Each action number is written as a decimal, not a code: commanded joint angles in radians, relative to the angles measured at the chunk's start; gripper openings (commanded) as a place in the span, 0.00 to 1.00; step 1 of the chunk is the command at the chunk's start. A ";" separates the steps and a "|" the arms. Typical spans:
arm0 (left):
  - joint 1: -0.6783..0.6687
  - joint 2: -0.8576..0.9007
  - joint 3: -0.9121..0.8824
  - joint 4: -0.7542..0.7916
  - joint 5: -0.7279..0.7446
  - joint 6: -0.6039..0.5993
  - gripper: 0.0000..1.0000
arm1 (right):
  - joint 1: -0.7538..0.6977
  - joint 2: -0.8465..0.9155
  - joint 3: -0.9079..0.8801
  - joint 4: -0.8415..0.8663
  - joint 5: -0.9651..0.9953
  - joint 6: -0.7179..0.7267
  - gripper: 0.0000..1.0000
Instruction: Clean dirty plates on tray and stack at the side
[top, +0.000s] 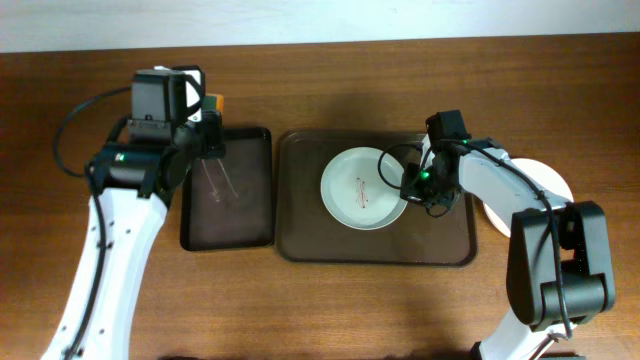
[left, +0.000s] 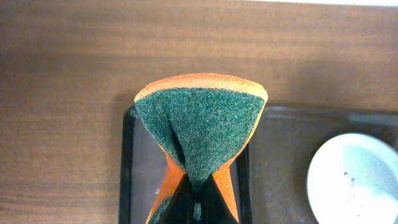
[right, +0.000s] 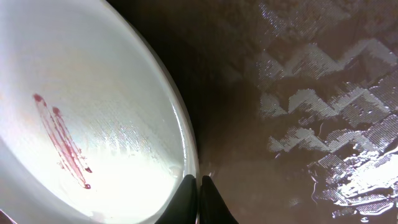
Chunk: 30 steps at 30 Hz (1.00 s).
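Observation:
A white plate (top: 362, 188) with red streaks lies on the large brown tray (top: 300, 235). My right gripper (top: 409, 190) is shut on the plate's right rim; in the right wrist view its fingers (right: 198, 186) pinch the rim of the plate (right: 93, 124), one inside, one outside. My left gripper (top: 208, 128) is shut on an orange sponge with a green scouring face (left: 199, 124), folded between the fingers (left: 198, 190), above the small dark tray (top: 255, 190). A clean white plate (top: 548, 185) lies on the table at the right.
The small dark tray (left: 127, 168) is wet, with a few streaks on it. The large tray's surface (right: 311, 124) is wet and glossy. The plate's edge also shows in the left wrist view (left: 354, 180).

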 joint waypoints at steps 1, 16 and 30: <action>0.006 -0.095 0.027 0.037 0.007 0.016 0.00 | 0.009 0.008 0.007 -0.001 0.013 -0.003 0.04; 0.006 -0.273 0.027 0.162 0.008 0.016 0.00 | 0.009 0.008 0.007 -0.001 0.013 -0.003 0.04; 0.006 -0.287 0.027 0.194 0.008 0.016 0.00 | 0.009 0.008 0.007 -0.001 0.013 -0.003 0.04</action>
